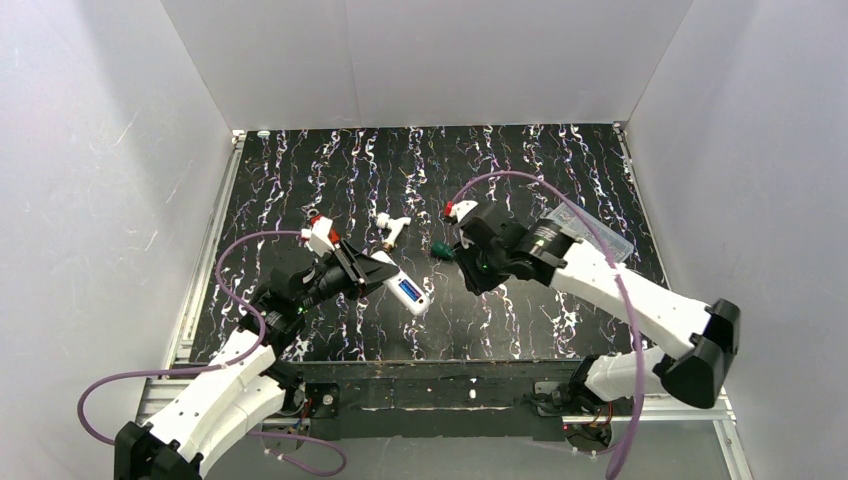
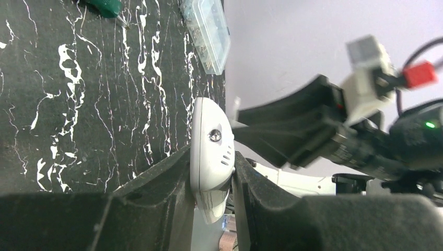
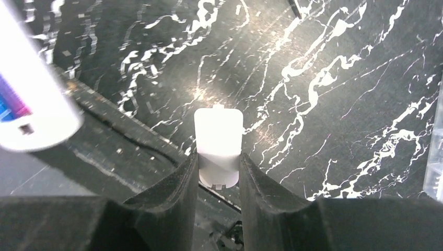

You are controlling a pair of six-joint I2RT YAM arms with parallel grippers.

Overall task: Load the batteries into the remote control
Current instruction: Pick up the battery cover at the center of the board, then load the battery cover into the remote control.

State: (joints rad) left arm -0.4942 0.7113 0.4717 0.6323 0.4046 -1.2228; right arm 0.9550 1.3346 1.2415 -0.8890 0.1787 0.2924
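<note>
My left fingers (image 2: 156,193) hid the lower end of the remote (image 2: 211,146); my right fingers (image 3: 177,193) hid the base of the white cover (image 3: 218,138). The batteries (image 1: 408,291) read as one blue patch, too small to count. The screwdriver (image 2: 104,6) was cut off at the top edge.

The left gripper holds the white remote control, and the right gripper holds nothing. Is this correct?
Not quite. The left gripper does hold the remote control, but the right gripper grips a small white piece, as the right wrist view shows.
</note>
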